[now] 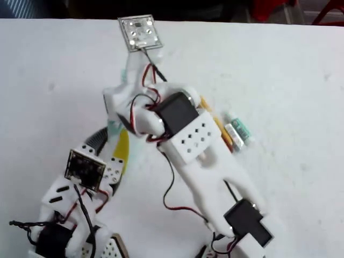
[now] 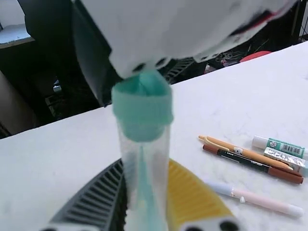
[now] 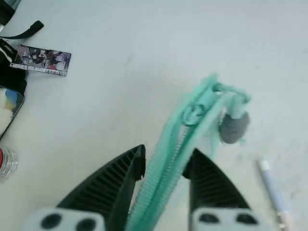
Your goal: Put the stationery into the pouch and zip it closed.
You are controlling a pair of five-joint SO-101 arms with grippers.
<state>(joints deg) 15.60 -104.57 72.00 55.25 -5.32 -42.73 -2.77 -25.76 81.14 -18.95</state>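
The pouch [image 2: 143,159] is clear plastic with a teal end cap and stands upright. My left gripper [image 2: 144,169] is shut on it, black finger on one side and yellow finger [image 2: 190,192] on the other. My right gripper [image 3: 168,155] is shut on the pouch's teal zipper edge [image 3: 185,130], below the zipper pull [image 3: 194,113]. From above, the right arm [image 1: 183,129] hides most of the pouch, and the left gripper [image 1: 119,146] sits beside it. Loose on the table lie an orange pen [image 2: 240,153], a brown pen [image 2: 255,165], a pale pink pen [image 2: 257,198] and a glue stick [image 2: 279,144].
The pens [image 1: 219,128] and glue stick [image 1: 239,130] lie just right of the right arm in the high view. A printed card [image 3: 41,60], a black strap [image 3: 26,30] and a small bottle [image 3: 6,161] sit at one side. The table's far edge [image 1: 242,21] borders dark clutter.
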